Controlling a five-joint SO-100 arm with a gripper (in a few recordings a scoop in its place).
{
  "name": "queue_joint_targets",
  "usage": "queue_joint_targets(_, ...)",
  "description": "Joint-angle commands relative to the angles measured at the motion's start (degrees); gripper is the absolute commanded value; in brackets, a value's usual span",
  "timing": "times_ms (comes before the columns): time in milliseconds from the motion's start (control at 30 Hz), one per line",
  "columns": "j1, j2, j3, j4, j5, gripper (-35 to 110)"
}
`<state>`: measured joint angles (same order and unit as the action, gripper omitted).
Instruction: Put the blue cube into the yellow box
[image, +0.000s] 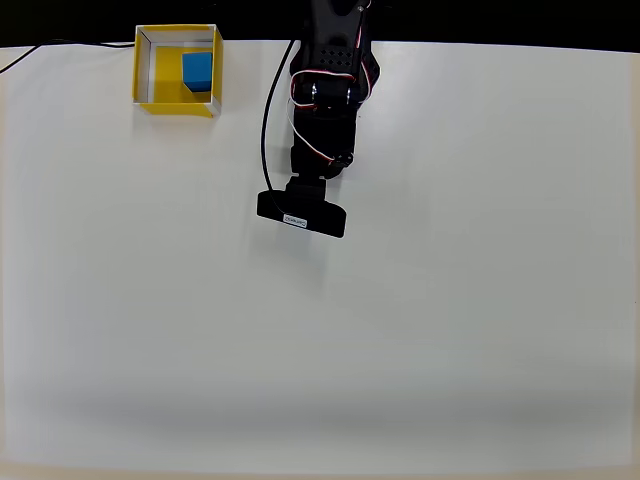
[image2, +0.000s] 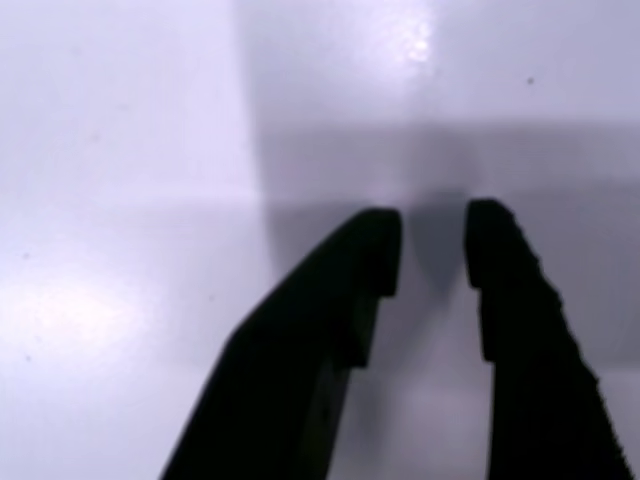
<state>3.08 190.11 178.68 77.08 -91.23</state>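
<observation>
Overhead view: arm (image: 325, 95) enters from the far edge of the white table (image: 450, 300), near the middle; its base is cut off by the top of the frame. Black wrist camera bar (image: 301, 213) covers the gripper from above, so fingers are hidden here. Black cable (image: 268, 110) runs down along the arm's image-left side to that bar; red and white wires loop around the upper joints. Another thin dark cable (image: 40, 50) crosses the far left corner, partly off frame.

Yellow box (image: 177, 70) sits at the far left corner of the table, right against the far edge, well apart from the arm. Blue cube (image: 197, 72) is inside it, pushed toward the right inner wall; whether it touches the wall, can't tell.

Wrist view: blurry, glare spots on the table. Gripper (image2: 432, 245) hangs over bare table surface, jaws almost shut with a narrow gap between the tips, nothing between them. Left finger (image2: 330, 330) and right finger run off the bottom edge. Their shadow lies on the table behind the tips.
</observation>
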Motion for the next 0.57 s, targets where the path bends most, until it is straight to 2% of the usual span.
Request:
queue_joint_targets(0, -0.62, 1.41, 1.49, 0.7, -0.7, 5)
queue_joint_targets(533, -1.05, 1.32, 1.49, 0.7, -0.7, 5)
